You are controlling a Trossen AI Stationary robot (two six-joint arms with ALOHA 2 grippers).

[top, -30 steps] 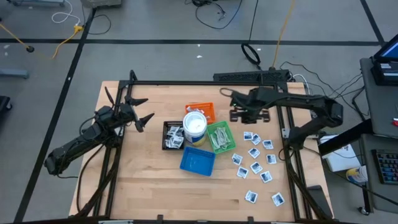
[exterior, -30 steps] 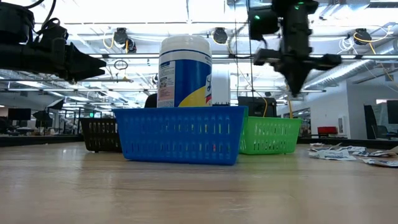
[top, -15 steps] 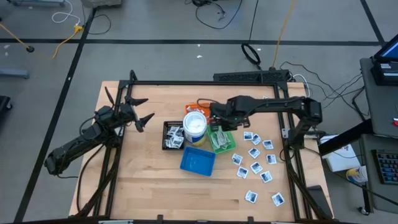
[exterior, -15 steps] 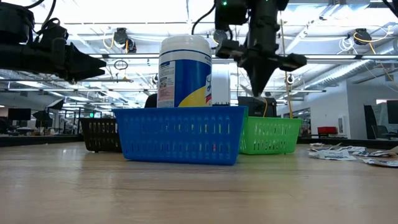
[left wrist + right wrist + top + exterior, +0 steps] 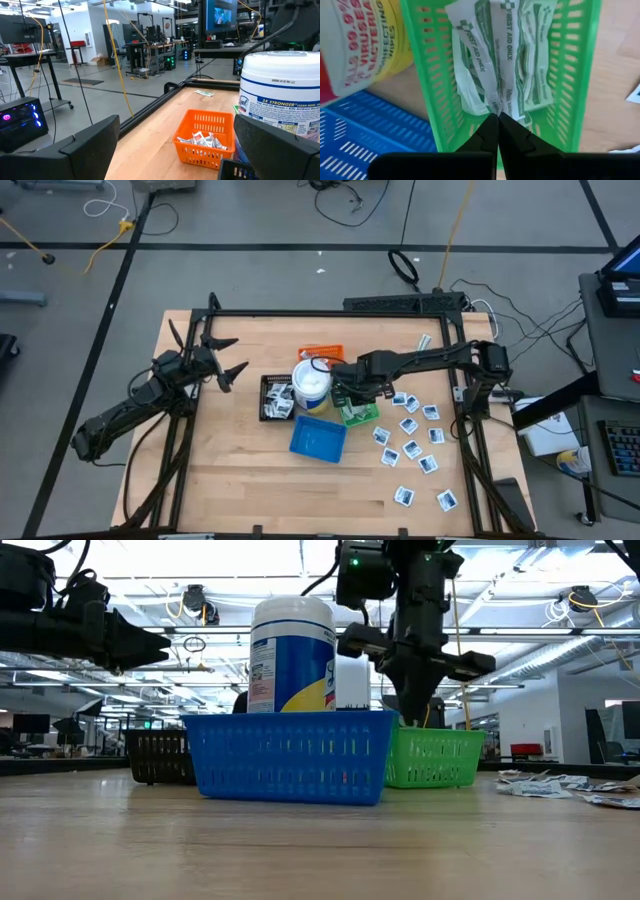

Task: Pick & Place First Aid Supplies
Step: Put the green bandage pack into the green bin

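A wooden table (image 5: 250,480) stands on a grey floor, with cables lying on the floor behind it, and the low view shows a large workshop room beyond it. In the middle of the table four small trays stand close together around a white tub (image 5: 312,383) with a blue band: an orange tray (image 5: 322,352), a black tray (image 5: 277,397), a blue tray (image 5: 317,439) and a green tray (image 5: 356,413).

The right gripper (image 5: 497,131) hangs over the green tray, pointing down into it. Its fingers are pressed together, and their tips touch a narrow wrapped strip (image 5: 507,65) with green print; I cannot tell if they pinch it. Several such strips lie in this tray.

Many small white square packets (image 5: 410,425) with dark print lie scattered on the table at the right of the trays. Some packets also lie in the black tray and in the orange tray.

The left gripper (image 5: 222,356) waits above the left part of the table, well apart from the trays, with its jaws spread wide and nothing between them.
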